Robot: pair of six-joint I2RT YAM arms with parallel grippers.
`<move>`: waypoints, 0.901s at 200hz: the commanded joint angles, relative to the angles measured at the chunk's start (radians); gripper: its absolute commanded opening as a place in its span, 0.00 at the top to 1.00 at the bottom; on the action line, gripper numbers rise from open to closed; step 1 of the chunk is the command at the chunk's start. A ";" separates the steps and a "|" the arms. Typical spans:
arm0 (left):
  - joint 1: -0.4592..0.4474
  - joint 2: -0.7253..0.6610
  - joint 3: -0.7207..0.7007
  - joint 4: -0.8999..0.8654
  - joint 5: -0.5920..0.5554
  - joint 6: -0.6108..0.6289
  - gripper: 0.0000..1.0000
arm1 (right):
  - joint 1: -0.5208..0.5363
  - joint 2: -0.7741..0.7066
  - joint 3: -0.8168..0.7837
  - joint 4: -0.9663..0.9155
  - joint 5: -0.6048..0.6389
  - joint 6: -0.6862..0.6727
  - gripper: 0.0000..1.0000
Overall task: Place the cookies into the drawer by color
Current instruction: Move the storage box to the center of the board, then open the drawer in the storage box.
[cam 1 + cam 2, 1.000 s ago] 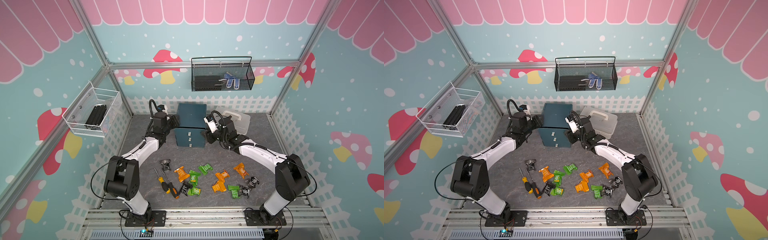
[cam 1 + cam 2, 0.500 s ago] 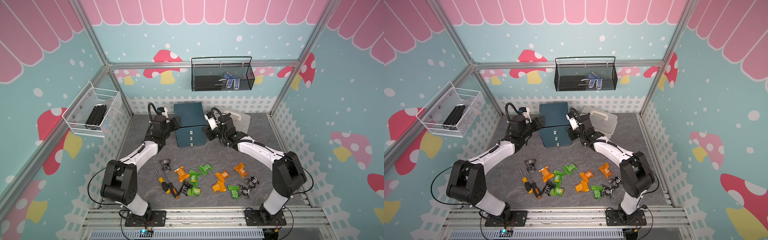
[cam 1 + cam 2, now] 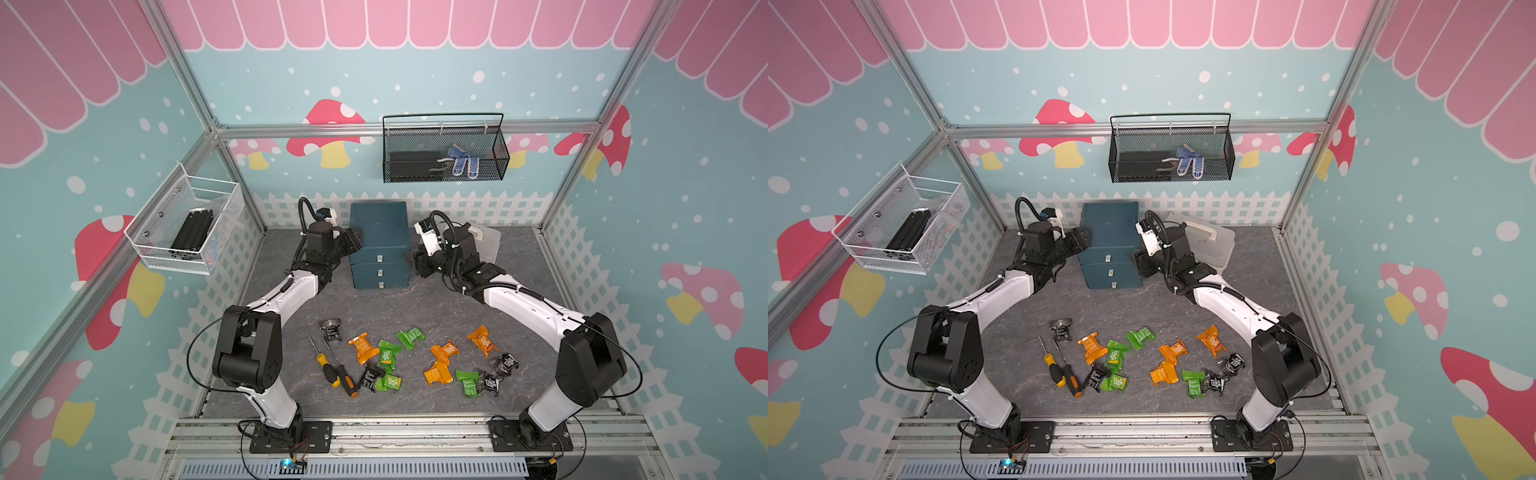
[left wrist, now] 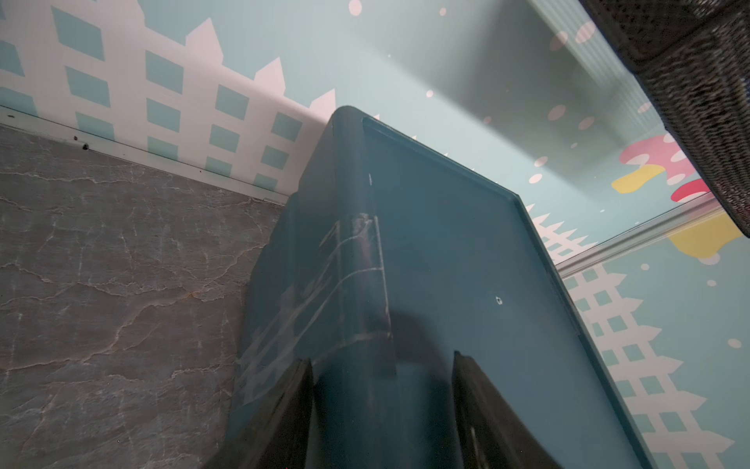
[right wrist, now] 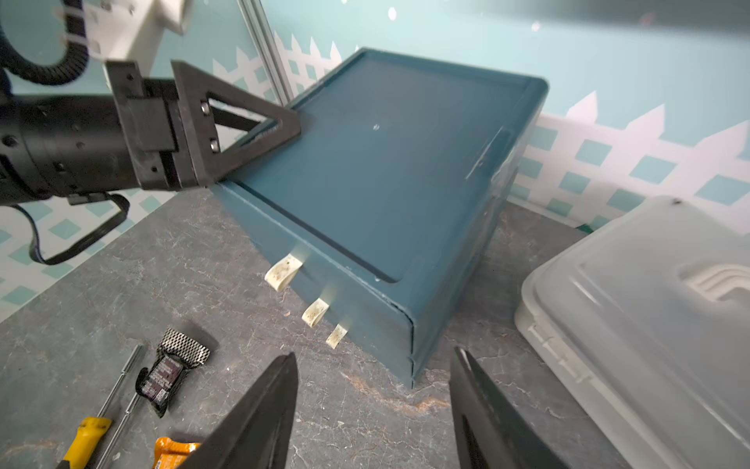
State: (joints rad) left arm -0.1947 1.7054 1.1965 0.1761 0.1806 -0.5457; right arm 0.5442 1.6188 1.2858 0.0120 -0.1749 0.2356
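Cookies [image 3: 444,351] lie scattered on the grey bench [image 3: 374,307] near the arm bases, well apart from the drawer [image 3: 378,232]. They are shiny crimped packets with printed labels: four orange, four green and four black. Their long axes point every which way, and several overlap.

The drawer is a dark teal box standing at the back of the bench by the fence-print wall. Its three stacked fronts are all shut, and each pale tab [image 5: 284,272] faces the arm bases.

The left end effector [image 3: 353,243] has its fingers [image 4: 284,410] apart astride the drawer's upper left edge, one over the top and one down the side. Whether they press it I cannot tell. The right end effector [image 5: 373,353] is spread wide with nothing between, near the drawer's front right corner.

Just right of the drawer sits a pale grey case [image 3: 488,243], its contents unseen. A black wire basket [image 3: 494,162] on the rear wall holds a dark flat box and a blue-and-white item. A white mesh basket [image 3: 174,253] on the left wall holds black bars. Two screwdrivers [image 3: 332,368] lie beside the leftmost cookies.
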 commanded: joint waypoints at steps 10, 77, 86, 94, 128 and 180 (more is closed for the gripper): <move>-0.013 -0.012 0.015 -0.029 0.011 -0.007 0.28 | -0.069 0.003 0.041 -0.010 -0.028 0.070 0.33; -0.015 -0.374 -0.257 0.100 -0.102 -0.174 0.01 | -0.089 0.161 0.240 -0.062 -0.063 0.108 0.27; -0.017 -0.413 -0.327 0.184 -0.061 -0.243 0.01 | -0.089 0.185 0.266 -0.067 -0.076 0.119 0.27; -0.027 -0.447 -0.394 0.247 -0.050 -0.313 0.02 | -0.089 0.206 0.289 -0.070 -0.087 0.127 0.27; -0.140 -0.546 -0.621 0.479 -0.176 -0.540 0.16 | -0.089 0.273 0.371 -0.081 -0.108 0.143 0.29; -0.293 -0.398 -0.681 0.675 -0.289 -0.699 0.26 | -0.087 0.392 0.468 -0.121 -0.158 0.133 0.34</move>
State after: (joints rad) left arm -0.4625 1.2350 0.4980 0.6781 -0.0380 -1.1183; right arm 0.4522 1.9797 1.7084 -0.0704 -0.2977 0.3618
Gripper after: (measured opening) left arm 0.764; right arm 0.664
